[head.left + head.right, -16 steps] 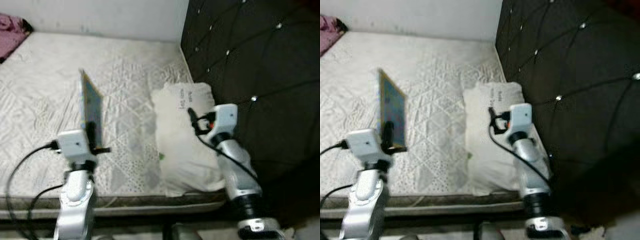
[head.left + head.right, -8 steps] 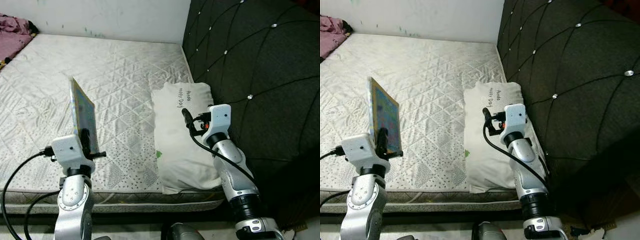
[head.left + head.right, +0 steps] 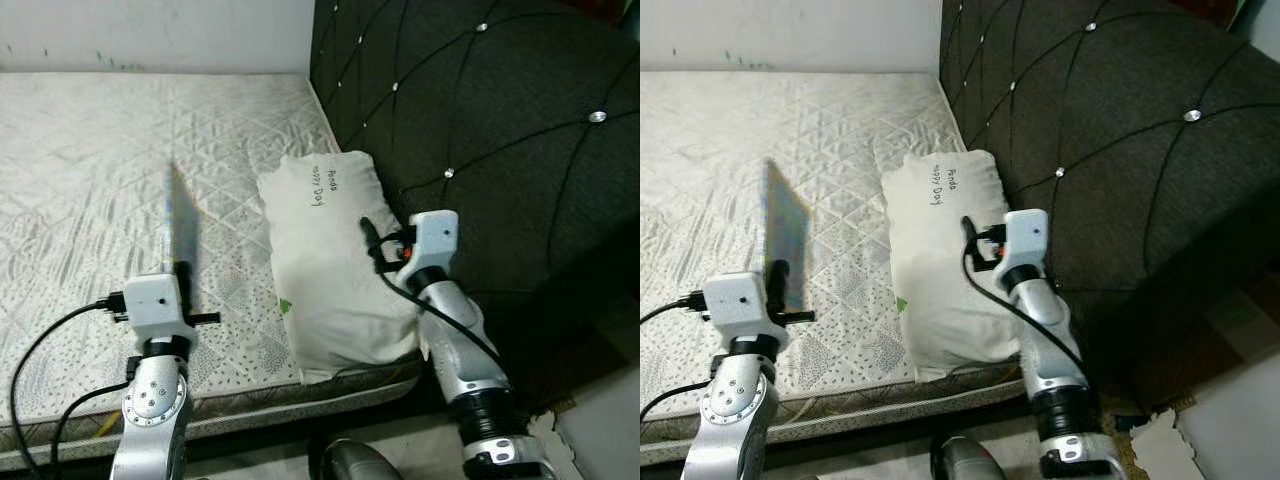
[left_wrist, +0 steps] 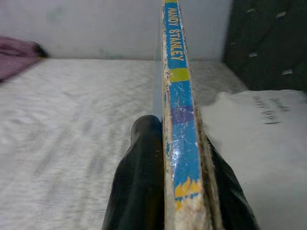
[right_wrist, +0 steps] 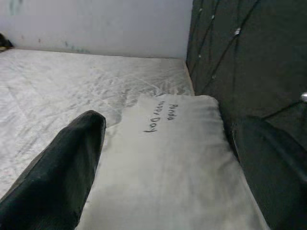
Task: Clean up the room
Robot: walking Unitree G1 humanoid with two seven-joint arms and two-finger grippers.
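Note:
My left gripper (image 3: 182, 272) is shut on a thin book (image 3: 180, 225) and holds it upright, edge-on, over the front of the white quilted mattress (image 3: 70, 170). In the left wrist view the book's blue spine (image 4: 180, 110) with yellow lettering stands clamped between the two black fingers (image 4: 139, 177). My right gripper (image 3: 376, 243) is open and hovers just over a white pillow (image 3: 320, 280) with handwriting on it. That pillow (image 5: 168, 158) lies against the headboard, with one black finger (image 5: 57, 177) on either side of it in the right wrist view.
A dark tufted headboard (image 3: 480, 110) rises along the right side of the bed. A pink cloth (image 4: 19, 50) lies at the far corner of the mattress. Bare floor with a torn scrap of paper (image 3: 1160, 428) is at the lower right. A pale wall (image 3: 150, 30) backs the bed.
The whole view has swung to the right, so the camera moved. The book stays clamped in my left gripper and now looks more edge-on. My right gripper stays open over the pillow.

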